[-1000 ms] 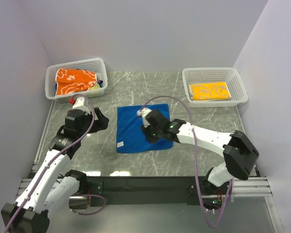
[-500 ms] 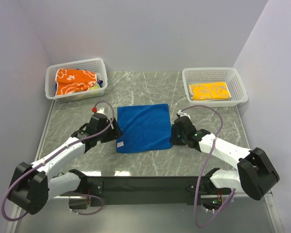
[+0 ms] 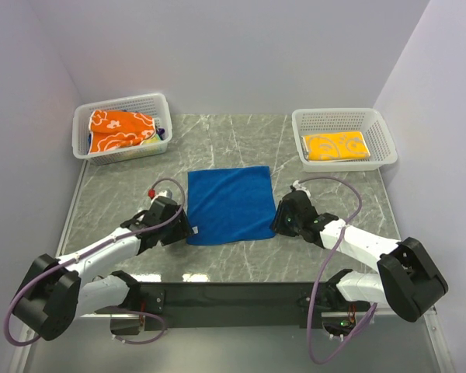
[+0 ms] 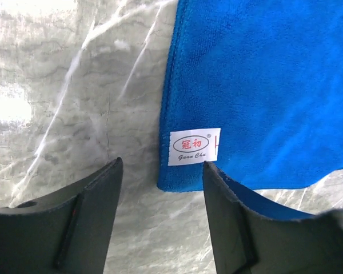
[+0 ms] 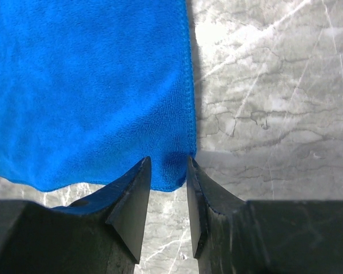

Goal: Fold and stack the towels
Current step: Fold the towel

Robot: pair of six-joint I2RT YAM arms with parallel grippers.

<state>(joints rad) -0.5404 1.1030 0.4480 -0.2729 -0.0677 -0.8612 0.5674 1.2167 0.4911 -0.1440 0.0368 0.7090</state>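
We see the royal blue towel [image 3: 230, 204] spread flat and unfolded in the middle of the grey marble table [image 3: 124, 194], one arm low at each near corner. The left gripper [image 4: 163, 171] has its jaws spread wide, straddling the near-left corner, where a small white label [image 4: 194, 146] is sewn to the hem; neither finger is pressing the cloth. The right gripper [image 5: 167, 165] sits at the near-right corner with its jaws only a narrow gap apart, the corner lying between the fingertips, not clamped so far as we can see. In the far-left white mesh basket [image 3: 123, 105] lies the orange towel [image 3: 120, 130], rumpled, and in the far-right basket [image 3: 380, 128] the yellow towel [image 3: 336, 146] lies folded.
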